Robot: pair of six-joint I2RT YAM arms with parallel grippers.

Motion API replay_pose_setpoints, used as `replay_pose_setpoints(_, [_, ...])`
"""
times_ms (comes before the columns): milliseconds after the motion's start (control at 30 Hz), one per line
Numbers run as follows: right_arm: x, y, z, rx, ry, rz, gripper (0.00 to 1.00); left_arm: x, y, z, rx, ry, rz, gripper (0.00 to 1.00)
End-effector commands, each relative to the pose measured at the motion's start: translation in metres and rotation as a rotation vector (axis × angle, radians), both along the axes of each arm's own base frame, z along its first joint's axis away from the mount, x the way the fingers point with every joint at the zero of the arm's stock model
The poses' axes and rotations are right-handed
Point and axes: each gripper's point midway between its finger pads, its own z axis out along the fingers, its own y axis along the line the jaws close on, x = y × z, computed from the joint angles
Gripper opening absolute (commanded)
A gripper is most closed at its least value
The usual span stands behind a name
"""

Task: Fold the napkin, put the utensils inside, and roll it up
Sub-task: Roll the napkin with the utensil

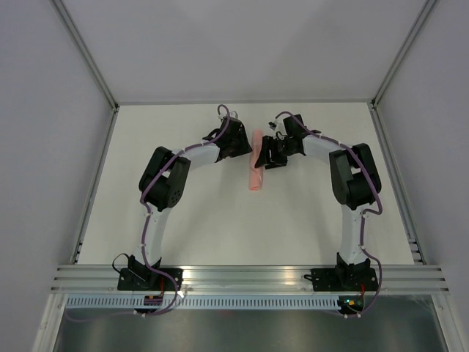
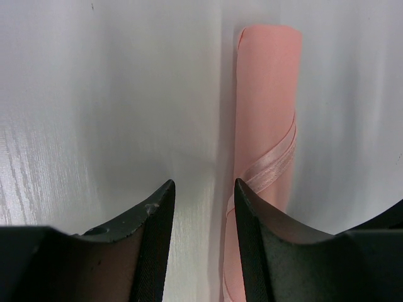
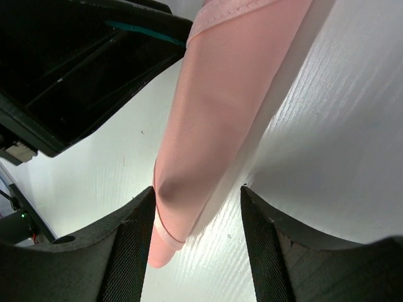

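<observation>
Tabletop (image 1: 220, 220) comes first: white, with both my arms reaching toward its far middle. Between them lies the napkin (image 1: 256, 165), rolled into a tight pink tube. No utensils show; I judge they are wrapped inside, but cannot see them. My right gripper (image 3: 198, 192) stands spread astride one end of the roll, one finger touching it and the other apart, so nothing is pinched. My left gripper (image 2: 203, 185) is spread over bare surface, the roll just beside one finger. A loose hem (image 2: 274, 160) spirals round the tube. Rolling looks finished; next calls for lifting both grippers away without nudging it undone.
</observation>
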Motion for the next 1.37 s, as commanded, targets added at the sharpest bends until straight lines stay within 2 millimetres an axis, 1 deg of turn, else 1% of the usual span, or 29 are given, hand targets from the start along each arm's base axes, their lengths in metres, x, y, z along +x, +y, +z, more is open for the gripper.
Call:
replay_pose_setpoints(0, [0.013, 0.001, 0.046, 0.022, -0.091, 0.007, 0.63, 0.005, 0.005, 0.033, -0.004, -0.063, -0.027, 0.49])
replay_pose_setpoints(167, [0.025, -0.007, 0.080, 0.041, -0.175, 0.006, 0.63, 0.002, 0.010, 0.052, -0.036, -0.086, -0.050, 0.49])
replay_pose_setpoints(233, [0.029, -0.016, 0.096, 0.034, -0.220, 0.003, 0.63, 0.002, 0.016, 0.075, -0.051, -0.122, -0.051, 0.49])
replay_pose_setpoints(300, [0.031, -0.032, 0.103, 0.025, -0.242, -0.018, 0.64, -0.004, 0.024, 0.083, -0.050, -0.134, -0.062, 0.49])
replay_pose_setpoints(333, [0.030, -0.041, 0.114, 0.025, -0.263, -0.030, 0.64, -0.008, 0.026, 0.110, -0.066, -0.181, -0.063, 0.49])
replay_pose_setpoints(367, [0.032, -0.056, 0.118, 0.014, -0.280, -0.047, 0.64, -0.014, 0.030, 0.112, -0.057, -0.185, -0.072, 0.50])
replay_pose_setpoints(400, [0.029, -0.066, 0.118, 0.008, -0.277, -0.055, 0.64, -0.019, 0.032, 0.124, -0.066, -0.203, -0.085, 0.50])
replay_pose_setpoints(433, [0.026, -0.077, 0.130, -0.001, -0.303, -0.066, 0.64, -0.029, 0.036, 0.140, -0.071, -0.231, -0.100, 0.50])
replay_pose_setpoints(467, [0.027, -0.097, 0.132, -0.025, -0.323, -0.081, 0.64, -0.036, 0.038, 0.150, -0.079, -0.244, -0.111, 0.51])
replay_pose_setpoints(500, [0.022, -0.107, 0.130, -0.040, -0.322, -0.089, 0.64, -0.044, 0.038, 0.158, -0.093, -0.250, -0.135, 0.52])
replay_pose_setpoints(533, [0.018, -0.129, 0.143, -0.055, -0.342, -0.124, 0.64, -0.058, 0.043, 0.172, -0.095, -0.274, -0.157, 0.52])
replay_pose_setpoints(567, [0.013, -0.137, 0.146, -0.070, -0.361, -0.117, 0.65, -0.066, 0.045, 0.177, -0.098, -0.281, -0.171, 0.52])
replay_pose_setpoints(600, [0.008, -0.154, 0.145, -0.079, -0.357, -0.146, 0.65, -0.076, 0.046, 0.181, -0.106, -0.281, -0.198, 0.52])
replay_pose_setpoints(633, [-0.001, -0.164, 0.160, -0.073, -0.386, -0.156, 0.65, -0.090, 0.050, 0.175, -0.095, -0.266, -0.221, 0.52])
replay_pose_setpoints(667, [-0.005, -0.186, 0.164, -0.082, -0.389, -0.204, 0.66, -0.102, 0.054, 0.193, -0.108, -0.301, -0.245, 0.52])
replay_pose_setpoints(700, [-0.012, -0.197, 0.163, -0.111, -0.410, -0.192, 0.66, -0.114, 0.054, 0.200, -0.121, -0.309, -0.276, 0.52])
replay_pose_setpoints(733, [-0.022, -0.215, 0.172, -0.139, -0.422, -0.222, 0.66, -0.126, 0.060, 0.190, -0.107, -0.289, -0.286, 0.53])
replay_pose_setpoints(767, [-0.028, -0.224, 0.175, -0.161, -0.433, -0.230, 0.66, -0.139, 0.065, 0.210, -0.126, -0.337, -0.297, 0.54])
replay_pose_setpoints(800, [-0.039, -0.229, 0.180, -0.185, -0.461, -0.223, 0.66, -0.150, 0.067, 0.213, -0.136, -0.344, -0.319, 0.54])
replay_pose_setpoints(833, [-0.045, -0.243, 0.182, -0.206, -0.473, -0.251, 0.66, -0.159, 0.070, 0.205, -0.132, -0.329, -0.326, 0.54])
replay_pose_setpoints(867, [-0.054, -0.249, 0.176, -0.223, -0.468, -0.266, 0.66, -0.171, 0.075, 0.221, -0.146, -0.368, -0.332, 0.55])
replay_pose_setpoints(900, [-0.061, -0.254, 0.186, -0.252, -0.513, -0.282, 0.66, -0.178, 0.077, 0.221, -0.150, -0.368, -0.346, 0.55])
replay_pose_setpoints(933, [-0.063, -0.268, 0.188, -0.300, -0.538, -0.324, 0.66, -0.185, 0.080, 0.221, -0.143, -0.371, -0.356, 0.55])
replay_pose_setpoints(967, [-0.070, -0.270, 0.180, -0.314, -0.533, -0.334, 0.67, -0.192, 0.084, 0.221, -0.136, -0.361, -0.361, 0.55])
replay_pose_setpoints(1033, [-0.077, -0.276, 0.192, -0.354, -0.609, -0.364, 0.68, -0.202, 0.091, 0.232, -0.122, -0.395, -0.366, 0.56])
replay_pose_setpoints(1067, [-0.082, -0.277, 0.185, -0.363, -0.601, -0.375, 0.68, -0.205, 0.093, 0.234, -0.118, -0.398, -0.368, 0.56])
replay_pose_setpoints(1100, [-0.083, -0.277, 0.187, -0.368, -0.622, -0.381, 0.69, -0.210, 0.097, 0.240, -0.115, -0.411, -0.366, 0.56])
replay_pose_setpoints(1133, [-0.084, -0.277, 0.195, -0.372, -0.659, -0.393, 0.70, -0.212, 0.098, 0.242, -0.112, -0.420, -0.371, 0.57])
replay_pose_setpoints(1333, [-0.085, -0.278, 0.207, -0.386, -0.699, -0.404, 0.73, -0.217, 0.101, 0.254, -0.110, -0.443, -0.377, 0.57])
